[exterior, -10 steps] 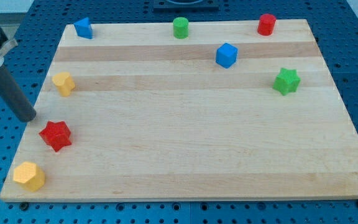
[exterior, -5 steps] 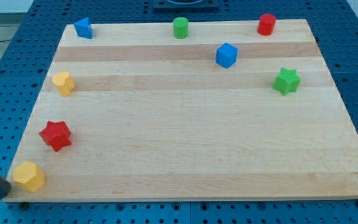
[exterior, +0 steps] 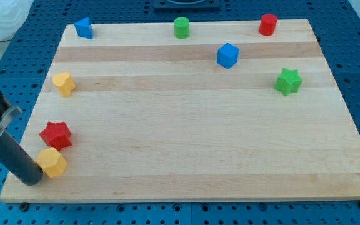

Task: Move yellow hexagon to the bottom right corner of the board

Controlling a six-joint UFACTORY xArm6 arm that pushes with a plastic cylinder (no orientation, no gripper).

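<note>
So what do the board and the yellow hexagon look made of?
The board looks like pale wood, matte, with lengthwise grain bands. The yellow hexagon, touching my tip at the view's bottom left, looks like smooth, evenly coloured plastic, though painted wood is possible.

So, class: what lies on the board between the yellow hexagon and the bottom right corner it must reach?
Nothing. In the camera view, only bare wood runs from the yellow hexagon to the board's bottom right corner. My tip touches the hexagon's left side.
</note>
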